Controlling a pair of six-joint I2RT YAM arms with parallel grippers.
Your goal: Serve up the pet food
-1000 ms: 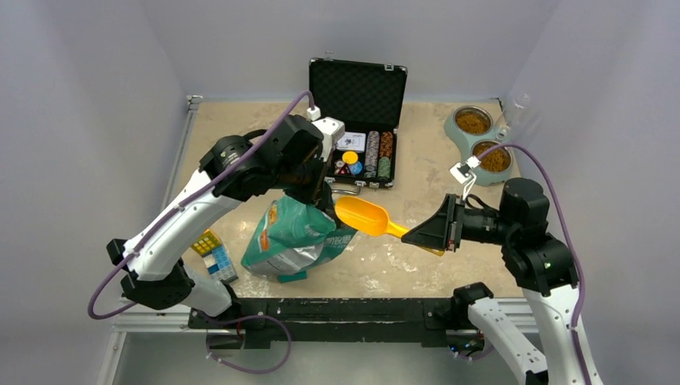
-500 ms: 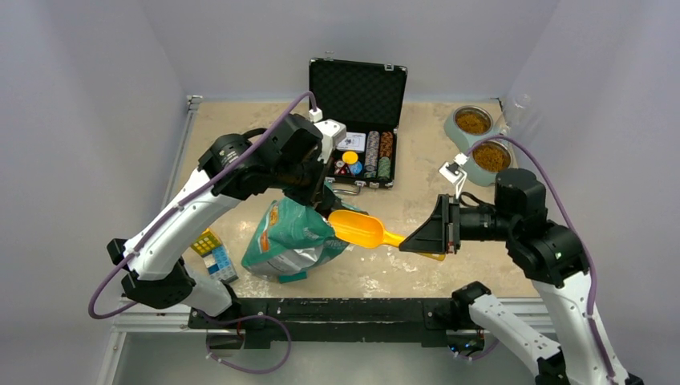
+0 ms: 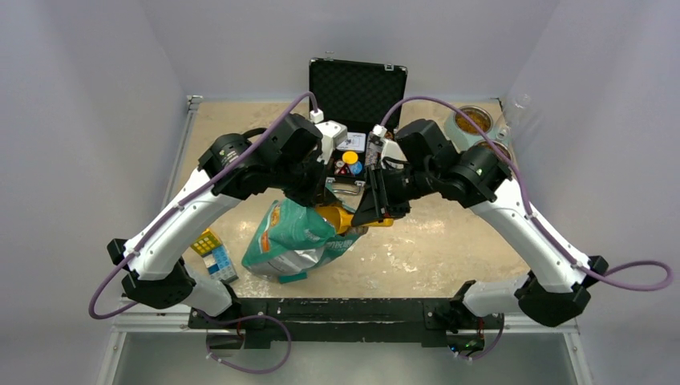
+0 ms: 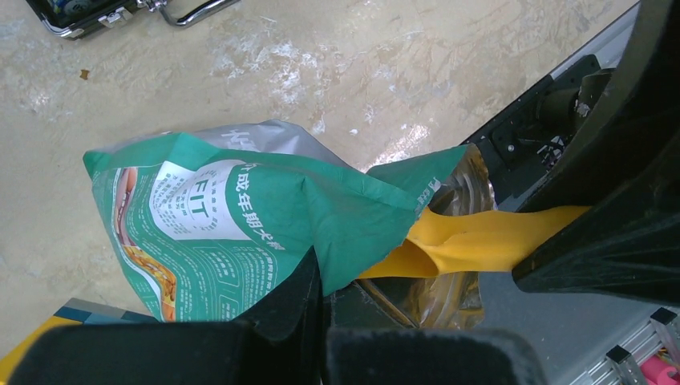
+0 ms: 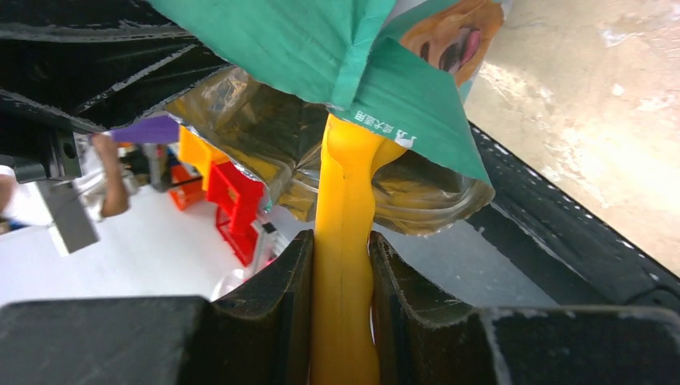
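**Item: pet food.** Loose dry pellets. You can see some lying brown in the rear bowl [image 3: 473, 120] at the far right of the table [image 3: 240, 128]. The rest would be in the green bag [image 3: 293, 241], but no view shows pellets there, only the shiny lining.

**Handling, as judged.** Light, grainy, quick to roll and scatter. You cannot pinch it; carry it in the scoop [image 3: 337, 216], kept level and not overfilled.

**Container: bag.** Lies slumped near the middle front of the table, mouth towards the right arm. Soft, crinkly film, likely to fold shut or sag if let go. Hold it at the lip, as now.

**Left gripper [image 4: 321, 281].** Pressed together on a fold of the bag's top edge, propping the mouth open.

**Right gripper [image 5: 341, 265].** Clamped on the scoop's yellow handle, one finger on each side. The scoop is stiff plastic with its bowl end inside the bag mouth, partly in sight, and what shows of its inside is bare yellow, but you cannot tell whether it is loaded.

**Also present.** An open black case [image 3: 357, 88] of poker chips at the rear, and a small colourful box [image 3: 212, 253] near the left arm's base. Leave both alone.
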